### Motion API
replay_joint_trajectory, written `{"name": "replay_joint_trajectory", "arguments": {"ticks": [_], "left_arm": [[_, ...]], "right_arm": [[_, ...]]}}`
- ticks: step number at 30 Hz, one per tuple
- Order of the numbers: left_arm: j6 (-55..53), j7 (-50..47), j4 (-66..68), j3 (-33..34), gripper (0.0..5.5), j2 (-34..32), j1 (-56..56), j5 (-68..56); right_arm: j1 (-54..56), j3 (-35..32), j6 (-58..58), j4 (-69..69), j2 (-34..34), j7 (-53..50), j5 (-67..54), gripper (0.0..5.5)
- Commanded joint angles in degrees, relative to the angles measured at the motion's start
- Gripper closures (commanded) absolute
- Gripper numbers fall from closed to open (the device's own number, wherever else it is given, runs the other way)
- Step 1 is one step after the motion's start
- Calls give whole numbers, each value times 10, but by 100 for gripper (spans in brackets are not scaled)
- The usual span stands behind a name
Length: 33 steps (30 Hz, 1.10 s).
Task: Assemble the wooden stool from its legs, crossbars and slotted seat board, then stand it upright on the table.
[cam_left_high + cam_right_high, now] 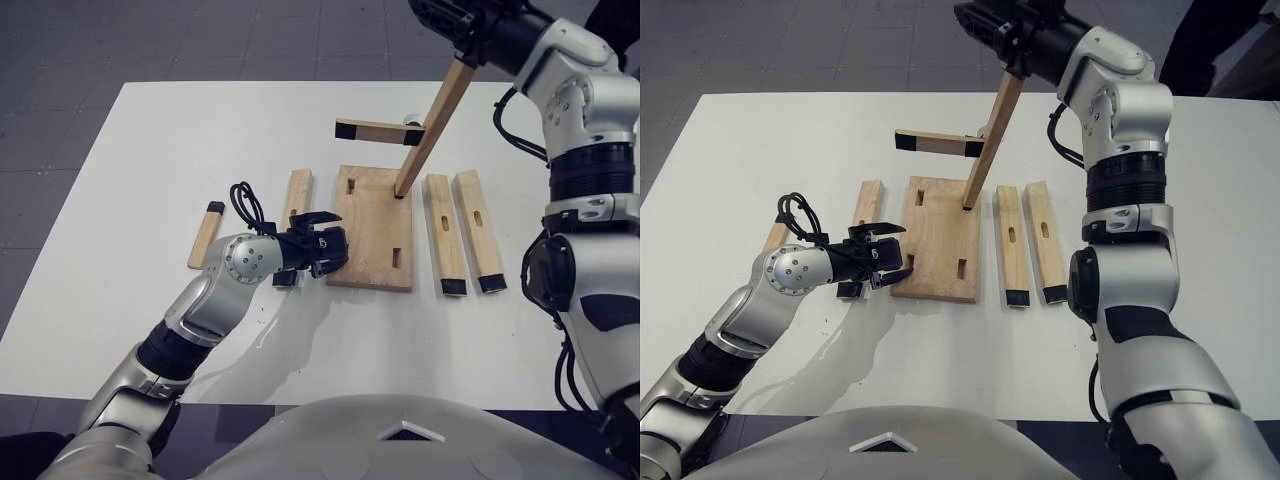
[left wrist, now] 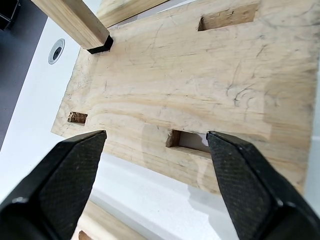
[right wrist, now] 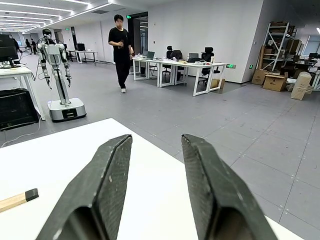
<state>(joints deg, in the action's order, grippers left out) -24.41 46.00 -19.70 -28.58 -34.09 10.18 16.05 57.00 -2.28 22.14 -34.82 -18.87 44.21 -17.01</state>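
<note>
The slotted seat board (image 1: 370, 235) lies flat mid-table. My left gripper (image 1: 325, 250) is open at its near left corner, both fingers spaced along the board's left edge (image 2: 200, 85), where a slot shows between the fingers (image 2: 75, 170). High at the far right, my right gripper (image 1: 462, 45) is part shut and empty at the top of a standing leg (image 1: 430, 130). The leg's lower end meets the board at the far right slot. A crossbar (image 1: 380, 130) with a black tip sticks out sideways from that leg, above the table.
Two loose legs (image 1: 445, 232) (image 1: 479, 228) lie side by side right of the board. Another leg (image 1: 297, 195) lies along its left edge, partly under my left wrist. A short piece (image 1: 206, 233) lies farther left. The near part of the white table (image 1: 120, 330) is bare.
</note>
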Motion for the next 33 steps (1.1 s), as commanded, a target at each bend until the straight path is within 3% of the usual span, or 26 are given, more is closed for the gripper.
{"name": "replay_joint_trajectory", "arguments": {"ticks": [1,11,18,25,33], "left_arm": [[-12,16,23,-21,177,-9,-26,4],[-4,10,39,-23,177,-4,-25,9],[-15,-1,45,-20,177,7,-10,15],[-27,-45,51,7,177,67,16,-3],[-7,-80,-17,104,177,86,18,-61]], "right_arm": [[-40,8,31,-34,2,-5,13,368],[84,-65,116,105,11,-57,-78,368],[120,-107,100,109,-47,-68,-88,368],[-20,-152,107,154,-122,-76,-86,368],[-256,-143,81,197,-91,-138,-47,368]]}}
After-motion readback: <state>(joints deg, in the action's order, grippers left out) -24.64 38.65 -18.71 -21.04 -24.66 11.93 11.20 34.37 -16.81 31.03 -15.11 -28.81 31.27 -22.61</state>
